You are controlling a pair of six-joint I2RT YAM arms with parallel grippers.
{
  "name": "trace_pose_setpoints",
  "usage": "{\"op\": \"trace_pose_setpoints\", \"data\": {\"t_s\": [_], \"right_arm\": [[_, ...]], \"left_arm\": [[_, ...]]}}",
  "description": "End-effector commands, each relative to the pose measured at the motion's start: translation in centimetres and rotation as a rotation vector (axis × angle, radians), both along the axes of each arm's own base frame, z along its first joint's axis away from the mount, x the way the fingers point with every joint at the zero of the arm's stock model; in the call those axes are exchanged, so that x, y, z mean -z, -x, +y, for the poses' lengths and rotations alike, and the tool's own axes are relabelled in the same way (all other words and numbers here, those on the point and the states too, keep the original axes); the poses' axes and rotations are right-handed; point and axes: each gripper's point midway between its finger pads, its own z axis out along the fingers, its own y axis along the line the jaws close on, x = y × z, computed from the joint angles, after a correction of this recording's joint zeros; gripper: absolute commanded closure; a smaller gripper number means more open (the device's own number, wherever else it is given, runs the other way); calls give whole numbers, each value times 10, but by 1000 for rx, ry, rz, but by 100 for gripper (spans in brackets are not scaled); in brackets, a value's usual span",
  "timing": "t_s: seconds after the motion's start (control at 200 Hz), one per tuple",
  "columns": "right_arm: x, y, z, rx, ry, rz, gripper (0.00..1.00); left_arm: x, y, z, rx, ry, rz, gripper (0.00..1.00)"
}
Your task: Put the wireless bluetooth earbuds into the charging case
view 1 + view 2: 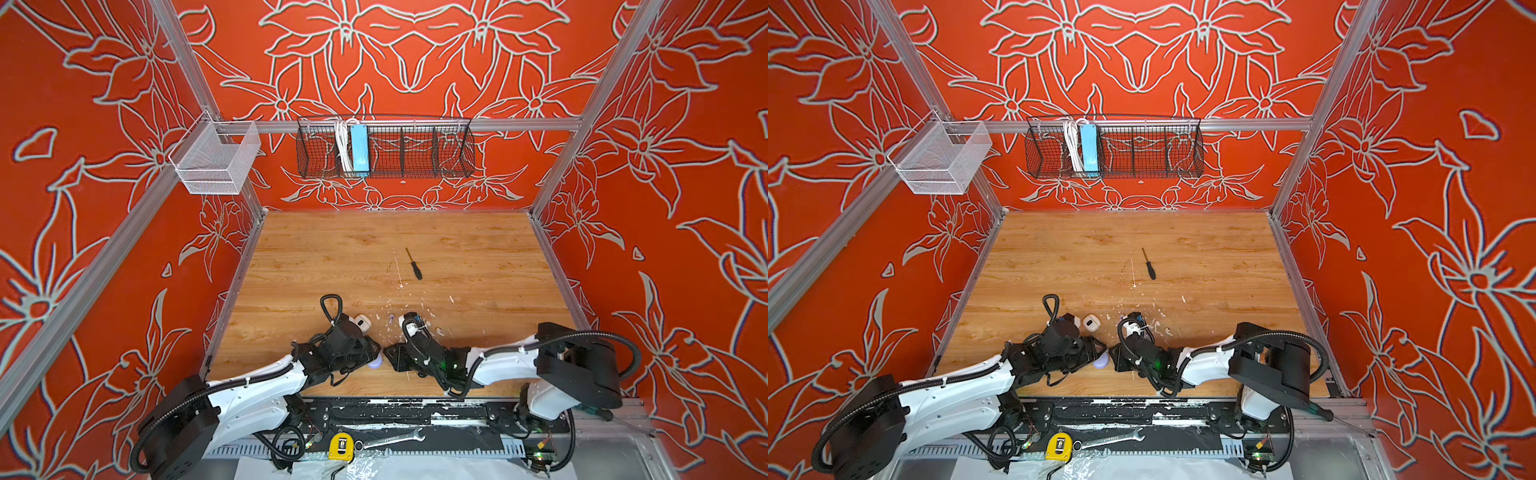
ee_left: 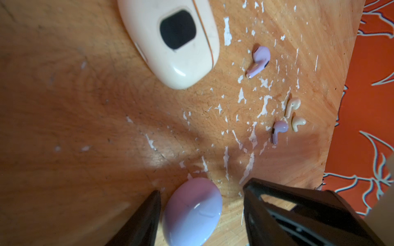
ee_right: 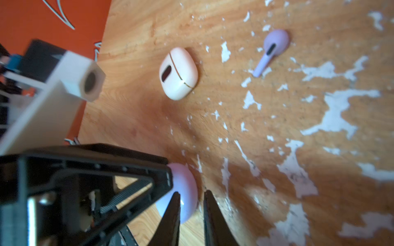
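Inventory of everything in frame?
lavender case: 1, lavender, near front table edge
cream case: 1, cream-white, just beyond it
earbuds: 4, two lavender, two cream, loose on table
screwdriver: 1, black, mid-table
wire basket: 1, black, back rail, holds blue power strip, white cable
mesh basket: 1, white, left rail
tape measure: 1, yellow, front ledge
wrench: 1, silver, beside it
left gripper: 1, black, fingers open around lavender case
right gripper: 1, black, fingers narrowly apart at its edge

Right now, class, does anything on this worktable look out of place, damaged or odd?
Yes. White flecks litter the wooden tabletop like chipped paint, thickest near the earbuds. A black screwdriver lies alone farther back, seemingly unneeded here.
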Motion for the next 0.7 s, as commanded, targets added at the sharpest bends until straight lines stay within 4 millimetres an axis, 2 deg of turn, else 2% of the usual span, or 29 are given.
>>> {"op": "trace_pose_setpoints", "data": {"t_s": [0.0, 0.325, 0.345, 0.696], "right_arm": [[9, 2, -5, 37, 20, 14, 80], [29, 12, 3, 26, 60, 43, 82], [29, 13, 4, 24, 59, 44, 82], [37, 13, 9, 21, 86, 51, 84]], "left_arm": [[41, 34, 33, 11, -148, 147, 37], [50, 45, 39, 20, -147, 170, 38], [44, 43, 37, 19, -127, 149, 38], [42, 46, 37, 41, -118, 137, 39]]}}
